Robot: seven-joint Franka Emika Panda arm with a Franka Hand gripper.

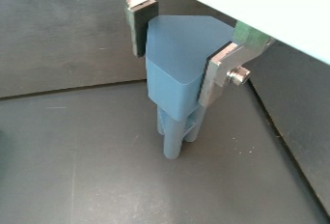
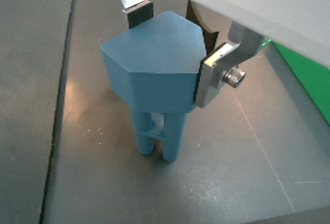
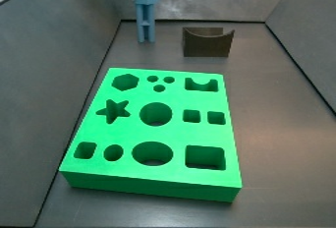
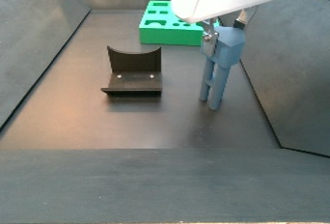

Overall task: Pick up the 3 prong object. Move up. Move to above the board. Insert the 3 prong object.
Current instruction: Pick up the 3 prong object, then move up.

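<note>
The 3 prong object (image 2: 154,73) stands upright on the floor near its far edge, beyond the board (image 3: 157,124), looking rigid, light and smooth, its blocky head clamped between the end effector (image 2: 175,44) pads, the sensible hold.

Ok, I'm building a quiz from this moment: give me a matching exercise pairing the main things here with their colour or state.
Things:
1. 3 prong object
2. board
3. notched block
4. gripper

States:
A. bright green, with shaped cut-outs
B. dark brown, lying free on the floor
C. light blue, standing upright
D. fingers either side of the blue head

Pairs: 1-C, 2-A, 3-B, 4-D
</note>
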